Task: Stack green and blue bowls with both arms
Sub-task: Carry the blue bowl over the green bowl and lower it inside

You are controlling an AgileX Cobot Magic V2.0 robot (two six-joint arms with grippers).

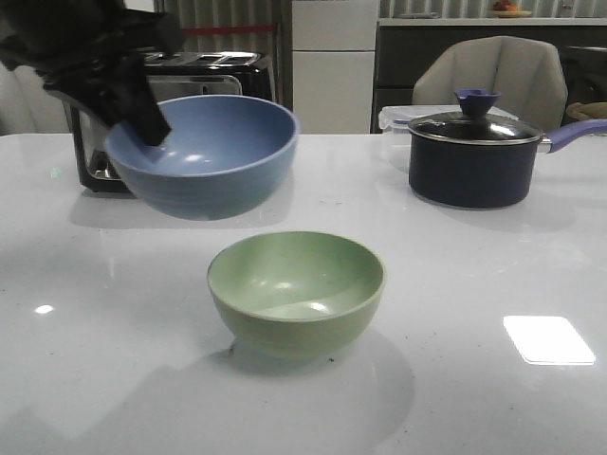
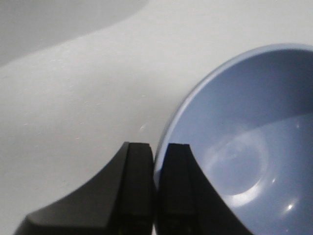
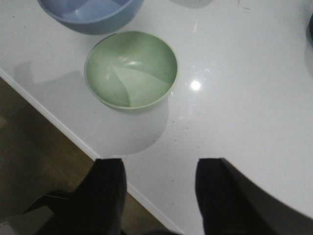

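Bowls first: the blue bowl [image 1: 202, 154] hangs clear of the white table [image 1: 493, 284], lifted toward the table's far left part, its shadow lying on the surface beneath it. The left pincer [image 1: 152, 121] grips it by the rim on the bowl's left side; in the left wrist view the two black fingers [image 2: 134, 186] stand nearly together with only a thin slit between them, one outside the wall and the other inside the blue bowl [image 2: 244, 152], pinching the rim. The green bowl [image 1: 296, 292] sits upright on the table near the middle of the near edge, nearer the camera than the blue one and to its right, the two apart and not touching. The right pincer [image 3: 159, 188] is spread wide with nothing between its fingers, hovering above the near edge of the table, near the green bowl [image 3: 131, 70] but touching nothing. Toward the far right corner stands a dark saucepan [image 1: 471, 156] with a lid and a blue handle, well apart from both bowls. A toaster-like appliance [image 1: 95, 142] stands at the far left, partly hidden behind the left arm.
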